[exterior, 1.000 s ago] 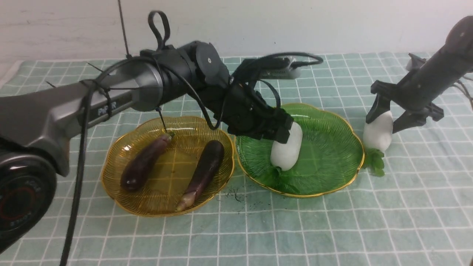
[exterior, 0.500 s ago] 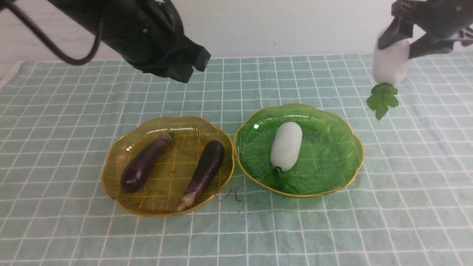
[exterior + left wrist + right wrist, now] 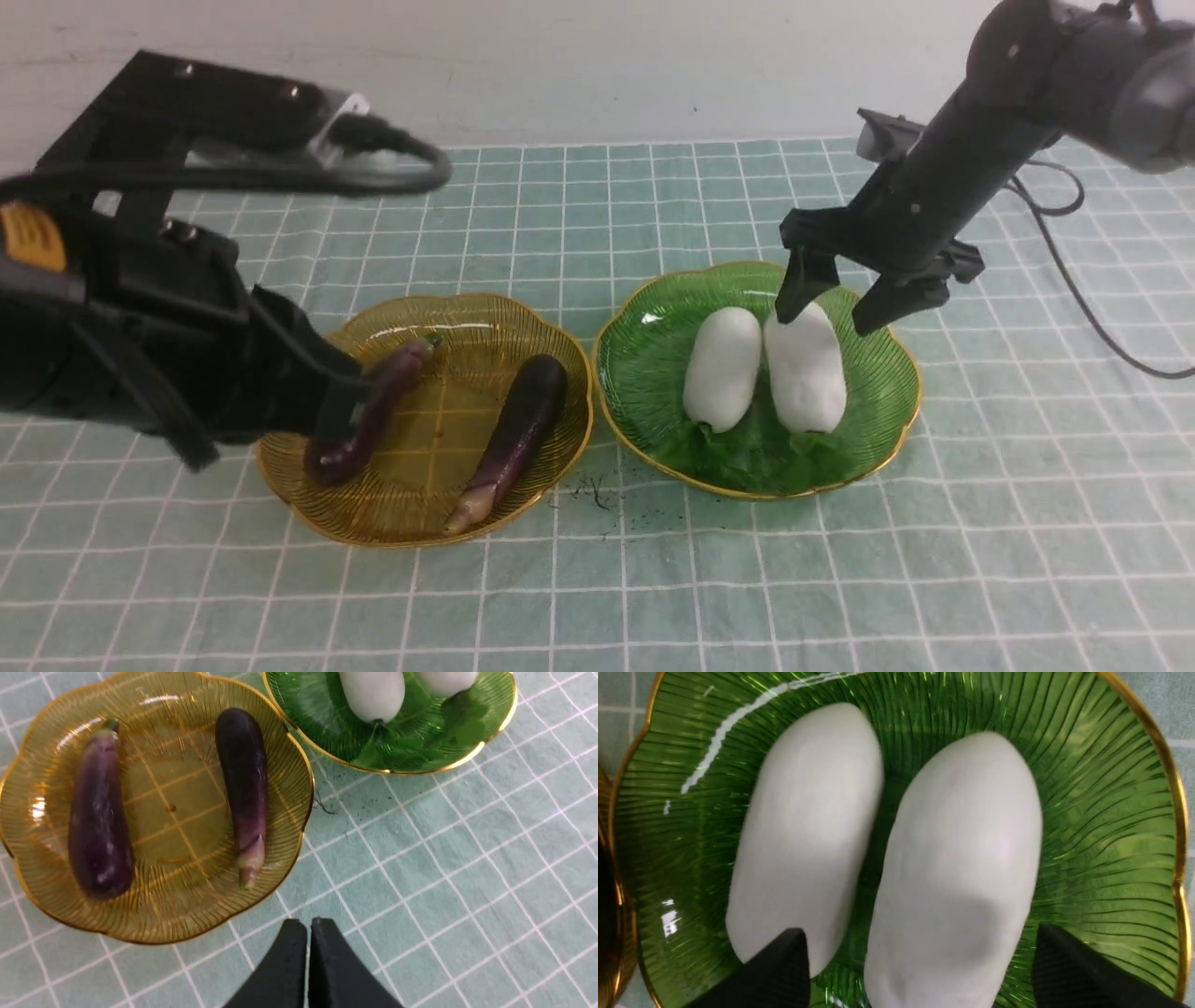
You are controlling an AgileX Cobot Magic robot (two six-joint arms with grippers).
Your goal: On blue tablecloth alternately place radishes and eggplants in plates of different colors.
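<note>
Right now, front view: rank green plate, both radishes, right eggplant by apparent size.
1. Green plate, clearly largest.
2. Left radish and right radish: alike, not ranked.
3. Right eggplant: longer but slimmer, so close to the radishes.

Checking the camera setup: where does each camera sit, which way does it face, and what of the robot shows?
Front view: between the arms, facing forward over the tablecloth; left arm and right arm show.
Left wrist view: on the left arm, looking down at two eggplants in the yellow plate; shut left gripper shows.
Right wrist view: on the right arm, close above two radishes in the green plate; open right gripper shows.
Shared: all three show the green plate and radishes.
</note>
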